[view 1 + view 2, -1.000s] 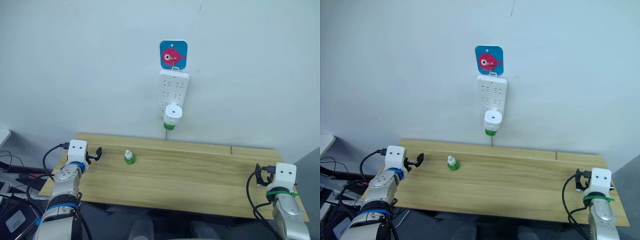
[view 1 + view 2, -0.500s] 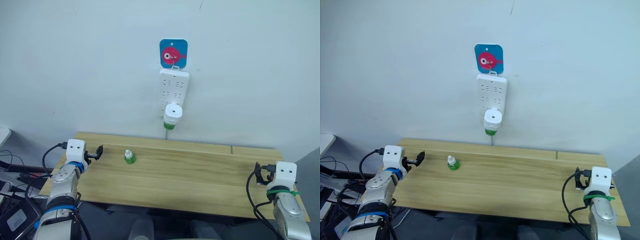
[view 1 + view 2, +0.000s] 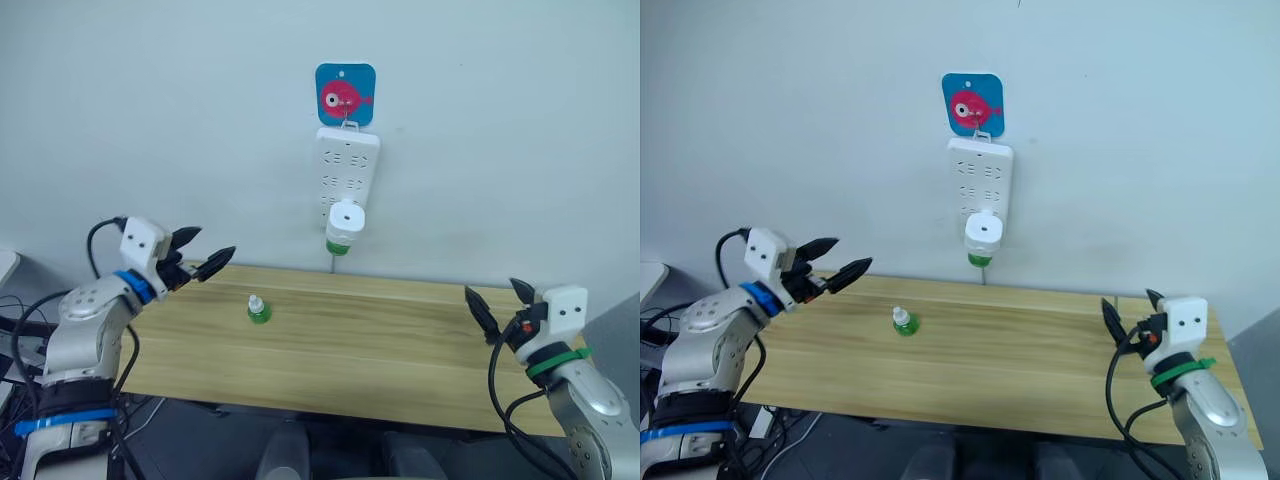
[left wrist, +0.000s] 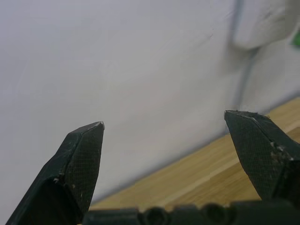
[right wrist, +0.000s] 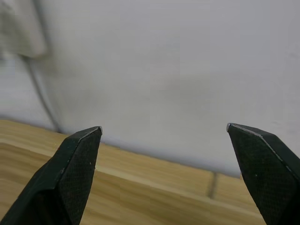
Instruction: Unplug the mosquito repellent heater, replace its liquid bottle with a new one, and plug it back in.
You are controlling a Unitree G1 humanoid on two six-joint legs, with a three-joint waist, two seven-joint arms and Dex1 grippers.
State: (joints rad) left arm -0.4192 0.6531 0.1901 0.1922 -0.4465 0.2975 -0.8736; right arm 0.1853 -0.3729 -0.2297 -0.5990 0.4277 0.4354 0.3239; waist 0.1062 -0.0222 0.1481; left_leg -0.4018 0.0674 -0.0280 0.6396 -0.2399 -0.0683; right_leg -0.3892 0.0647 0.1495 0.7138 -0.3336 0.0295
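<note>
The mosquito repellent heater (image 3: 344,217) is a small white rounded unit plugged into the bottom of a white power strip (image 3: 348,165) on the wall. A green liquid bottle (image 3: 338,248) hangs under it. A second small green bottle (image 3: 259,311) with a white cap stands upright on the wooden table (image 3: 380,350), left of centre. My left gripper (image 3: 213,242) hovers open above the table's left end, pointing toward the wall. At the table's right end my right gripper (image 3: 492,288) is raised and open. Neither holds anything; the open fingers (image 4: 82,150) show in the left wrist view.
A blue card with a pink fish (image 3: 345,97) hangs on a hook above the strip. A thin cable (image 3: 332,263) runs down the wall behind the table. Cables and gear lie on the floor at the far left (image 3: 15,345).
Both arms have risen from the table's ends and both grippers have stayed open. The left gripper swung up and inward. The camera has shifted slightly.
</note>
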